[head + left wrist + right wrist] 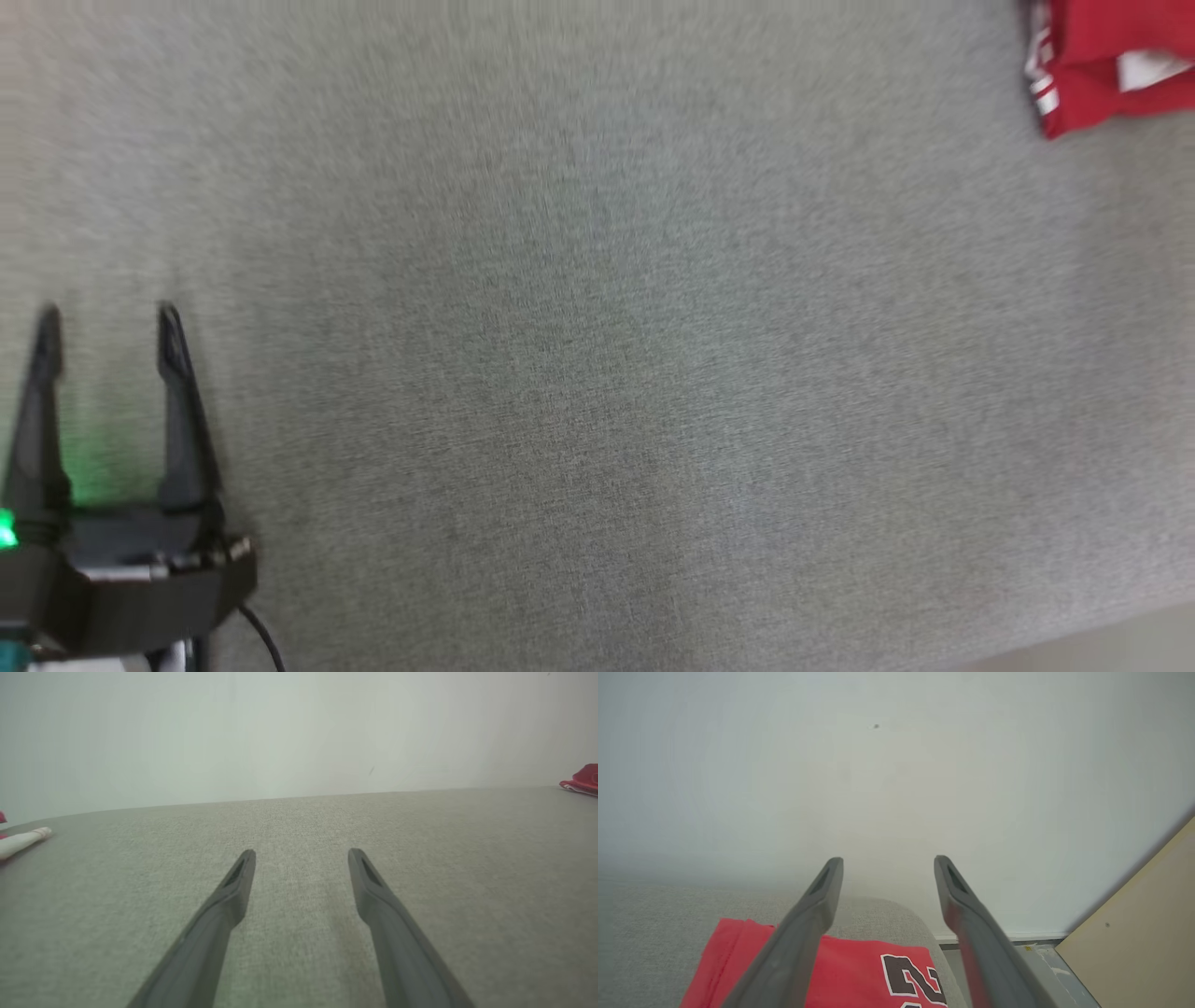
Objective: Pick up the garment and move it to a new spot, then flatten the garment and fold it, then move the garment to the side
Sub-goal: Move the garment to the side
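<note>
Hovering spread above folded red jersey (852, 963), right end effector (888, 860) should rise straight, sparing folds; left end effector (301, 851) spread.

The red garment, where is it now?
Head view: the red garment lies at the far right of the grey surface; right wrist view: by a rounded corner, under the open right end effector.

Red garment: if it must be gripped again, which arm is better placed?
Probably right: the right gripper, open, hangs over the garment. The left gripper, also open, is over the bare grey surface, far from it.
</note>
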